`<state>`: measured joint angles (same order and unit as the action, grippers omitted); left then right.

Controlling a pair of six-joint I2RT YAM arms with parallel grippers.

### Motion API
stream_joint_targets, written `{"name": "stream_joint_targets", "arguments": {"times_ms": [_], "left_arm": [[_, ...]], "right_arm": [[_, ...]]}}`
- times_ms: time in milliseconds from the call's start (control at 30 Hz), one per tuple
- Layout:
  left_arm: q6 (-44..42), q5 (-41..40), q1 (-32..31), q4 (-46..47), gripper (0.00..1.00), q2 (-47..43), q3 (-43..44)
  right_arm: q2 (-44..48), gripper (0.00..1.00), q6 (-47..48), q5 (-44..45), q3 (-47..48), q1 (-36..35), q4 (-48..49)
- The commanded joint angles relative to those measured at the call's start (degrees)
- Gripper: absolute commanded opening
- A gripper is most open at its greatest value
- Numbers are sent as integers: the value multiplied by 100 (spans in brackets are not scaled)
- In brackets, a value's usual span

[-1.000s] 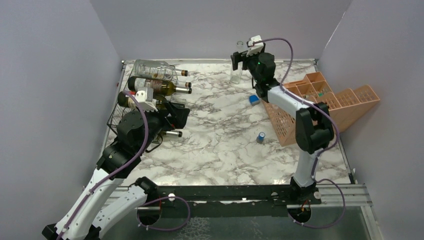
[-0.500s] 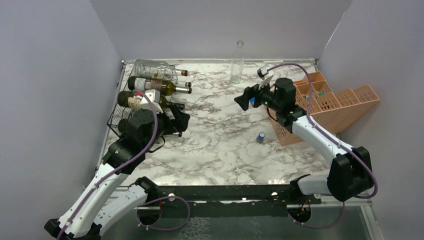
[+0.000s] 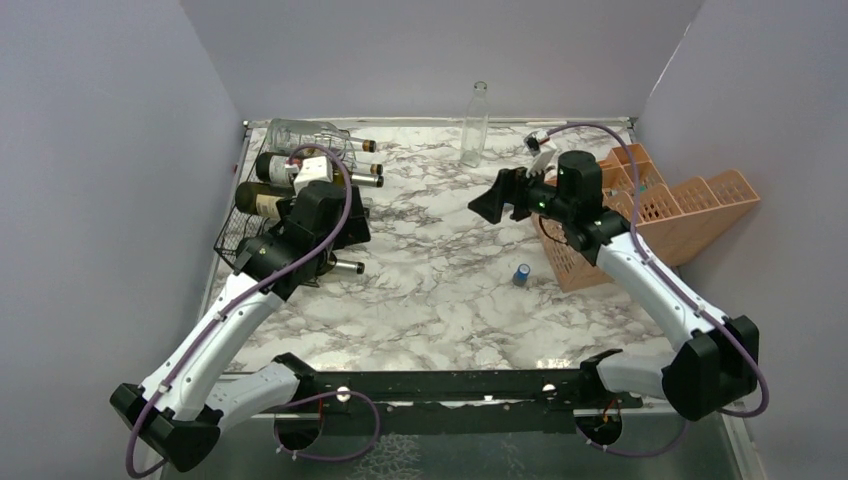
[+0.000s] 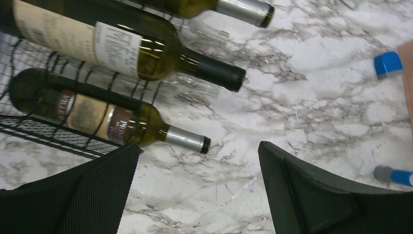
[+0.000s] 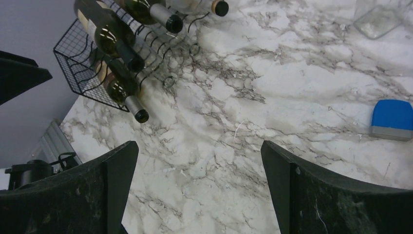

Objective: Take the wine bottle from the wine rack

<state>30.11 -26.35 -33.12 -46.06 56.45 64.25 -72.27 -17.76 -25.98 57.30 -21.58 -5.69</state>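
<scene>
A wine bottle (image 4: 104,122) lies on its side in the lowest tier of the wine rack (image 4: 39,129), at the left of the marble table (image 3: 440,300). Its silver-capped neck pokes out past the wire toward the open surface. More bottles lie in the tiers above it, and the dark-capsuled bottle (image 4: 160,58) sits just above and beside it. The left gripper (image 4: 198,151) hovers over the dark-capsuled neck, jaws spread wide with nothing between them. The sound move is probably to drop the fingers either side of the silver neck just outside the mesh, close firmly on the smooth glass, and draw the bottle out along its own axis. Lifting would likely fail, since the wavy wire crosses over the body and would catch it. Whether the bottle is full is not clear from these views, so the body end may sag as it leaves the tier. The approach should also keep clear of the dark-capsuled neighbour. The right gripper (image 5: 199,146), equally wide open and empty, hangs above mid-table, well apart from the rack, free to steady the bottle.
</scene>
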Motion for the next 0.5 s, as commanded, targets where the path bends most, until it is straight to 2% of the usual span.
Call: {"name": "stream_joint_targets", "arguments": {"times_ms": [0, 67, 200, 367, 467], "left_arm": [[105, -689, 508, -658, 99, 164, 570], [170, -430, 1054, -638, 99, 336, 730], [302, 632, 2043, -558, 99, 933, 1112], [1015, 894, 2430, 61, 99, 1181, 1145], [1822, 1023, 2771, 213, 99, 1288, 1065]], "right_arm": [[679, 99, 131, 97, -188, 22, 126], [867, 99, 231, -29, -412, 16, 346], [999, 100, 372, -48, -485, 14, 344], [1067, 99, 327, -568, -546, 14, 409], [1187, 99, 335, -595, -622, 14, 428]]}}
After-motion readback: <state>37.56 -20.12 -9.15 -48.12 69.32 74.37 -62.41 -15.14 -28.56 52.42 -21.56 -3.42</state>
